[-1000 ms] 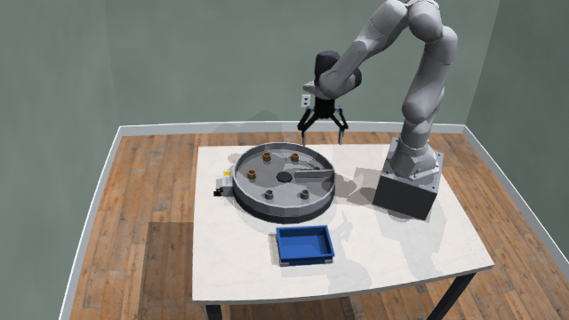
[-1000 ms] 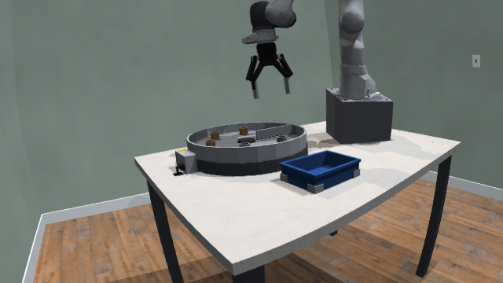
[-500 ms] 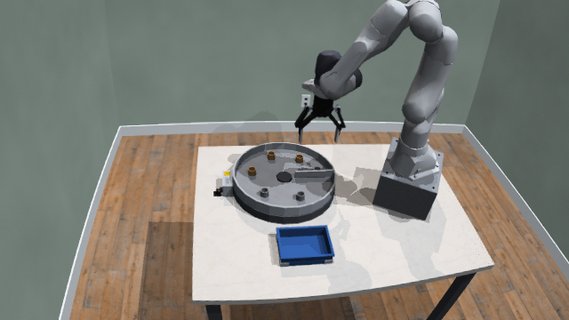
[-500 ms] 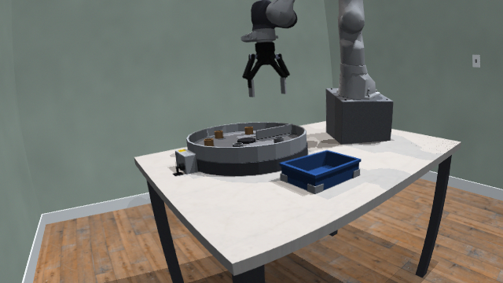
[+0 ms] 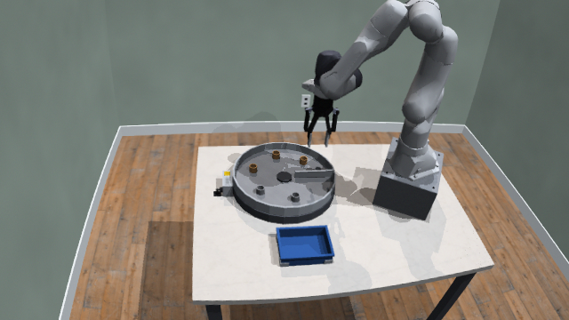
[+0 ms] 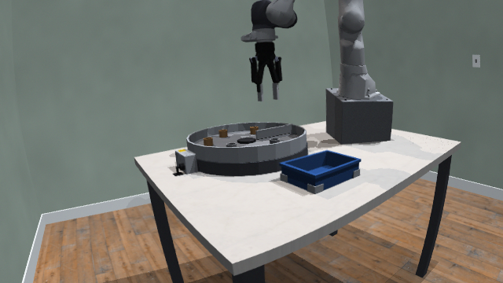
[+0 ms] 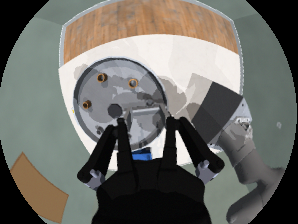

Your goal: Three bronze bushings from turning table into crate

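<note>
The grey round turning table (image 5: 284, 181) stands on the white table top. Three bronze bushings (image 5: 276, 155) (image 5: 303, 160) (image 5: 253, 168) stand on its far and left part, and two grey bushings (image 5: 260, 190) (image 5: 295, 196) on its near part. The blue crate (image 5: 304, 244) lies empty in front of the turning table. My gripper (image 5: 317, 143) hangs high in the air over the far right rim of the turning table, as the exterior view shows (image 6: 267, 97). Its fingers are partly closed, with a gap and nothing between them (image 7: 148, 125).
A grey divider bar (image 5: 313, 173) lies across the right half of the turning table, with a dark hub (image 5: 284, 177) at its centre. A small control box (image 5: 227, 182) sits at its left side. The robot's base block (image 5: 409, 187) stands to the right.
</note>
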Available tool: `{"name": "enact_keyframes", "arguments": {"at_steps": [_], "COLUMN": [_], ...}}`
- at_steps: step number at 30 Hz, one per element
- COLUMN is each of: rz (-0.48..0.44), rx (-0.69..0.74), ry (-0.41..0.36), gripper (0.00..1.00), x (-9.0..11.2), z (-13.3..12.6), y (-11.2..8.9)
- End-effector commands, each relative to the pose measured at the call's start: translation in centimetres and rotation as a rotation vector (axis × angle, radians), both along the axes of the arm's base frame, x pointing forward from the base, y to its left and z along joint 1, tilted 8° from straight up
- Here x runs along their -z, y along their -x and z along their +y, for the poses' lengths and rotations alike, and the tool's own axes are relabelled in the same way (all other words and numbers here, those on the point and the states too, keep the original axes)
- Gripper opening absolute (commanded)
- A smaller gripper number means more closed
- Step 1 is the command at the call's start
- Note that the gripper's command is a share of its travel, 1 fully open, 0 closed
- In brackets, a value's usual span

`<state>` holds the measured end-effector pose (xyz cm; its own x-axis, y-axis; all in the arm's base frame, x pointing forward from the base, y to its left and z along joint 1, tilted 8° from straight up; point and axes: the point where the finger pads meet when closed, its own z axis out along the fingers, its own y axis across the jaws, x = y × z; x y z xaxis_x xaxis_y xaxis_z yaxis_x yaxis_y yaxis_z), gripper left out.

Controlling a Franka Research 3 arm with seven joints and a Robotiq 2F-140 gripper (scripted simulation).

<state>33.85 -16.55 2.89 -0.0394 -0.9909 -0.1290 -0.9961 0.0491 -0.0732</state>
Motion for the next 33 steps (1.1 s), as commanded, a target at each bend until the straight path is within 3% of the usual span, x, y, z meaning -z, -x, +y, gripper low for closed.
{"name": "enact_keyframes", "arguments": {"at_steps": [1, 33], "rz": [-0.003, -0.003], "rx": [-0.006, -0.006], "ry": [0.002, 0.002], "gripper": [0.07, 0.09], "x": [-0.03, -0.03], "z": [0.02, 0.02], "y": [-0.05, -0.05]}}
